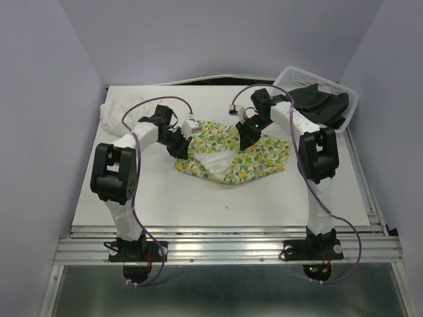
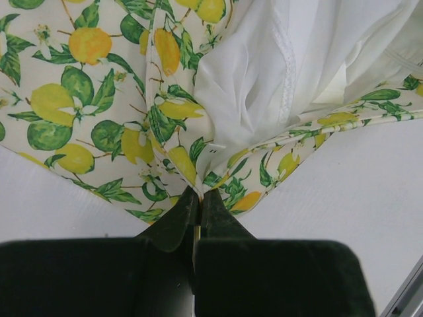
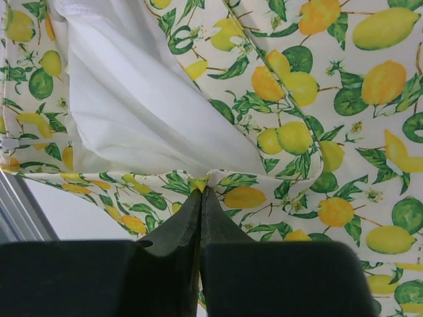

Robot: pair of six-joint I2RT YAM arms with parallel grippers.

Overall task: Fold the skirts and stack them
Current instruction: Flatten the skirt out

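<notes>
"When you count the garments, how many do you get?"

"Three skirts. One lemon skirt (image 1: 268,155) is spread at the centre of the desk (image 1: 198,198). One white skirt (image 1: 119,112) is bunched at upper left. One black skirt (image 1: 324,105) lies in the single basket (image 1: 285,74) at upper right."

"And the two arms?"

"Both rise from the bottom of the frame with elbows raised. Their forearms lean inward and down onto the lemon skirt, the left arm at its left edge and the right arm at its upper middle."

"How far apart are the fingers?"

"The left pincer (image 2: 199,197) is pressed together, pinching the printed hem just below the white lining (image 2: 264,79). The right pincer (image 3: 201,190) is together too, nipping a fold of print where the lining opens."
</notes>
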